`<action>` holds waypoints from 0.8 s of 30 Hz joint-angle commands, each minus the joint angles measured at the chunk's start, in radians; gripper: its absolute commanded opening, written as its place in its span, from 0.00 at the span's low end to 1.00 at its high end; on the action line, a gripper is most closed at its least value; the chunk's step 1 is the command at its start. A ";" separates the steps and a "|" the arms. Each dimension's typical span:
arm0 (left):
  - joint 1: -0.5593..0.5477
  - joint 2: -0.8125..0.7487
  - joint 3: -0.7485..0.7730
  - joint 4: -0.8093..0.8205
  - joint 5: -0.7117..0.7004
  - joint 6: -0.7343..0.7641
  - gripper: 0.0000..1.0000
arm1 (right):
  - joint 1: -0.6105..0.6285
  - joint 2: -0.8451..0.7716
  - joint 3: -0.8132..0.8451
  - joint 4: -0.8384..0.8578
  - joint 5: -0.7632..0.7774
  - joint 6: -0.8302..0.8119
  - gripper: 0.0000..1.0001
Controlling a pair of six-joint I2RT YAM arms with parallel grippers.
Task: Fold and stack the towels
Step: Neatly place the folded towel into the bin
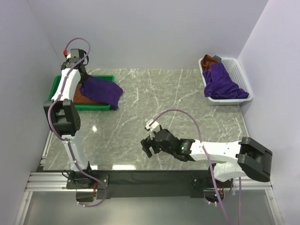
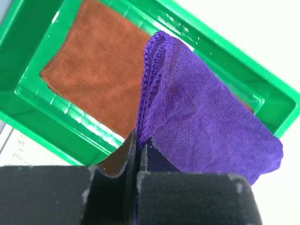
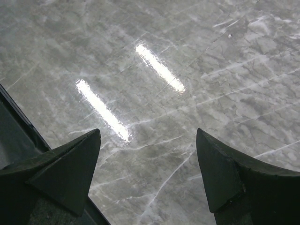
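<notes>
A folded purple towel [image 1: 101, 91] hangs over the green tray [image 1: 104, 78] at the far left, its right end drooping past the tray's edge. My left gripper [image 2: 137, 140] is shut on the purple towel's [image 2: 206, 117] left edge. Under it a rust-brown towel [image 2: 96, 70] lies flat in the tray [image 2: 42, 105]. Another purple towel [image 1: 221, 83] and a brown one [image 1: 208, 60] lie bunched in the white basket [image 1: 240, 74] at the far right. My right gripper [image 1: 148, 145] hovers open over bare marble near the front; its fingers [image 3: 70, 173] hold nothing.
The marble table [image 1: 164, 101] spans between tray and basket. A black strip [image 3: 18, 136] marks the table's near edge along its whole width. Grey walls close the back and both sides.
</notes>
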 commanded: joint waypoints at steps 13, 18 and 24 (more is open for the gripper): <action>0.068 0.001 0.044 0.093 -0.030 0.039 0.01 | -0.006 0.016 0.069 -0.047 0.065 -0.048 0.89; 0.078 0.023 0.023 0.118 -0.073 0.075 0.02 | -0.008 0.027 0.074 -0.050 0.056 -0.049 0.89; 0.082 0.060 0.000 0.156 -0.078 0.107 0.16 | -0.008 0.042 0.080 -0.053 0.043 -0.046 0.89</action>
